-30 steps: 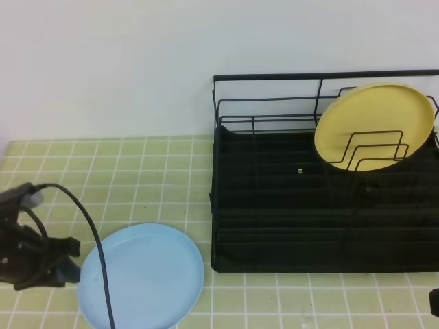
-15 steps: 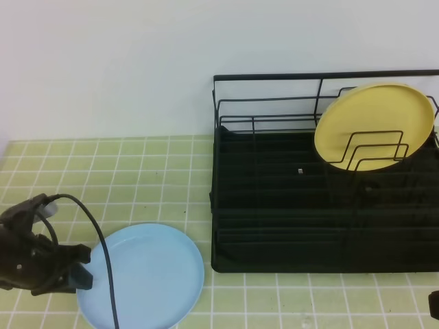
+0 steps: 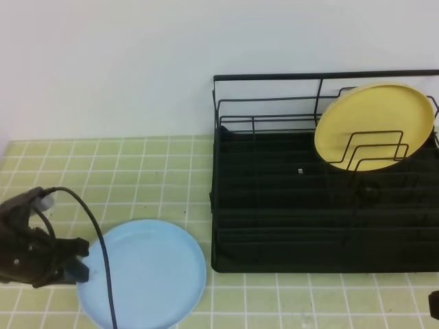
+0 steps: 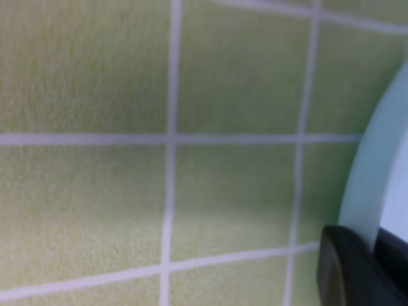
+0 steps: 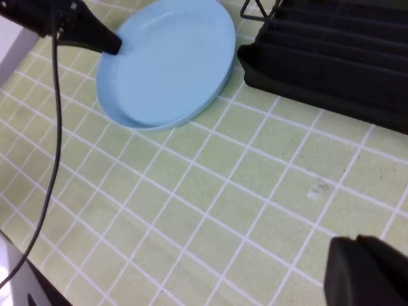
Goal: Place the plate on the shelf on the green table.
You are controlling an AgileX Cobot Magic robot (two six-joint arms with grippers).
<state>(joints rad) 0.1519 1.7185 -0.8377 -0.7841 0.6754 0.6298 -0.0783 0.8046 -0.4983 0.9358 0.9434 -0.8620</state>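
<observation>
The light blue plate [image 3: 144,274] lies on the green table [image 3: 137,171] at the front left, left of the shelf. It also shows in the right wrist view [image 5: 169,60], and its rim shows in the left wrist view [image 4: 376,191]. My left gripper [image 3: 77,264] is at the plate's left rim, with its fingers closed on the edge [image 5: 107,43]. One dark fingertip [image 4: 357,268] shows against the rim. The shelf [image 3: 322,205] is a black wire rack at the right. My right gripper [image 3: 433,303] shows only as a dark bit at the bottom right corner.
A yellow plate [image 3: 374,127] stands upright in the rack's rear right dividers. The left arm's black cable [image 3: 96,233] arcs over the blue plate. The rack's left side [image 5: 331,64] lies close to the plate's right side. A white wall stands behind.
My left gripper has moved right to the plate's left rim and risen slightly. The plate has shifted a little up and to the right.
</observation>
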